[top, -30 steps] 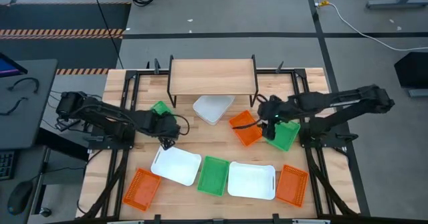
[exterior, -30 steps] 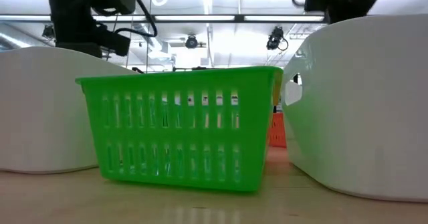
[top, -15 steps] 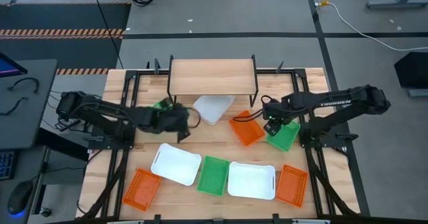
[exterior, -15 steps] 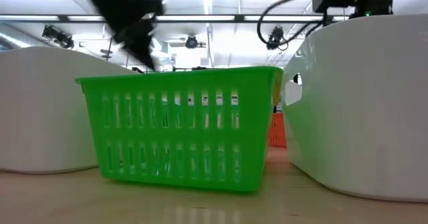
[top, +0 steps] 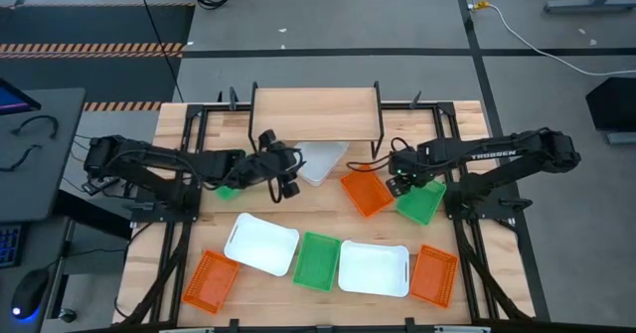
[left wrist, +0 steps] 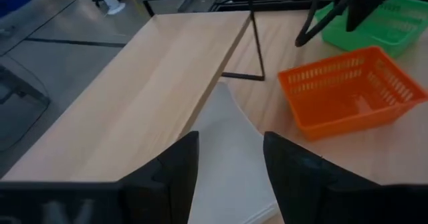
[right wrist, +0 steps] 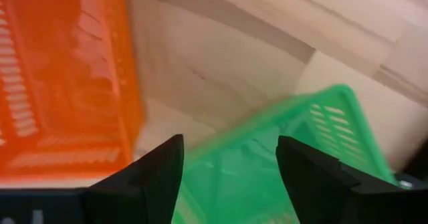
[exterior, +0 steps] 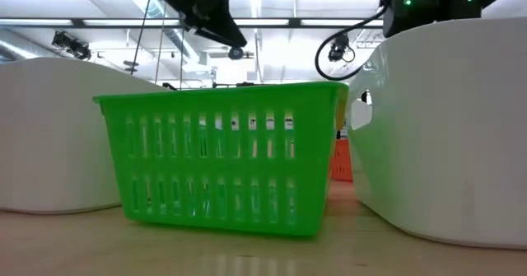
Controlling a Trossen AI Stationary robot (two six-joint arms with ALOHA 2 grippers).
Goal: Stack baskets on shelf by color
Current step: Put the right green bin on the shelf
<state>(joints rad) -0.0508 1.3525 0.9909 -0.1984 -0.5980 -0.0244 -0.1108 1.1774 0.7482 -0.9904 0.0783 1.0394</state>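
Note:
The shelf (top: 316, 114) stands at the table's far middle. A white basket (top: 318, 160) lies with its far end under the shelf's front edge. My left gripper (left wrist: 231, 138) is open and points slanting down at this white basket (left wrist: 231, 164), just left of it (top: 288, 177). My right gripper (top: 402, 182) is open and points down, its fingers above the far-left rim of a green basket (right wrist: 267, 154). That green basket (top: 423, 201) rests flat on the table beside an orange basket (top: 364, 192). Another green basket (top: 231, 187) lies under my left arm.
Along the near edge lie an orange basket (top: 211, 278), a white one (top: 261, 244), a green one (top: 318, 260), a white one (top: 374, 267) and an orange one (top: 434, 273). The shelf's plank top (left wrist: 160, 83) is bare. Black frame rails run along both table sides.
My left gripper has risen from above the near-left white basket and gone toward the far right, to the white basket by the shelf, tipping from pointing down to slanting down. My right gripper has rolled and sunk a little over the right green basket.

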